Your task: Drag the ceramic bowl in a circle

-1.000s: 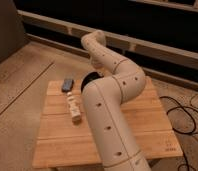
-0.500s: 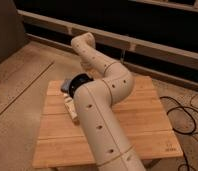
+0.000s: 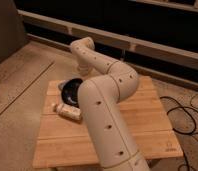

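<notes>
The ceramic bowl (image 3: 70, 90), round, dark and glossy, is held up by my gripper over the left part of the wooden table (image 3: 142, 125), close to its far edge. My white arm rises from the front, bends at the elbow and reaches back left. From there it comes down to the bowl. The gripper (image 3: 84, 76) is at the bowl's far right rim, and the arm's thick link hides most of it. That link also covers the bowl's right side.
A pale bottle-shaped item (image 3: 67, 111) lies on its side on the table just in front of the bowl. Black cables (image 3: 184, 117) trail over the floor to the right. A low wall and railing run behind the table.
The arm has swung to the left, and the bowl has been carried left and toward the table's front with it.
</notes>
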Action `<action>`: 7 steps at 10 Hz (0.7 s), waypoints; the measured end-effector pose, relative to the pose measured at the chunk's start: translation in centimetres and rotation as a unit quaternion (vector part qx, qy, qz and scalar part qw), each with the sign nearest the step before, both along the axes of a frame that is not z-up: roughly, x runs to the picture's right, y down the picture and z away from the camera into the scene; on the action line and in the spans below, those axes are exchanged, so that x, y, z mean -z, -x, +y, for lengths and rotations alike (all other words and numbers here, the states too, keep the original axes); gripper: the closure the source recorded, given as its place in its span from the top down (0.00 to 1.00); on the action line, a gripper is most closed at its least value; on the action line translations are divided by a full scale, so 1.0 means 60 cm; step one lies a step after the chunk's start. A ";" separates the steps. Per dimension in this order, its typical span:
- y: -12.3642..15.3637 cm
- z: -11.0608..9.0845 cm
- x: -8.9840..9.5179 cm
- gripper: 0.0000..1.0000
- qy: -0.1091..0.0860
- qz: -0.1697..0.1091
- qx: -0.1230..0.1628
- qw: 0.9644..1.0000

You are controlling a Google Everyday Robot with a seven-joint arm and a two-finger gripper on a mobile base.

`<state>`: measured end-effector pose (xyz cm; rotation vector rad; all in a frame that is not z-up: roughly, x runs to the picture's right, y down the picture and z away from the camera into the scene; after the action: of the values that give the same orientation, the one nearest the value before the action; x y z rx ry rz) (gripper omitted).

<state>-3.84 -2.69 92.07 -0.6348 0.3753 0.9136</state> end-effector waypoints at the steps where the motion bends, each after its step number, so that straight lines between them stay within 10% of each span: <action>1: -0.027 0.014 0.018 0.00 -0.003 0.011 0.002 1.000; 7: -0.192 -0.006 0.051 0.00 -0.034 0.146 0.016 0.989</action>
<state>7.69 -3.07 89.00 -0.4309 0.6109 0.9866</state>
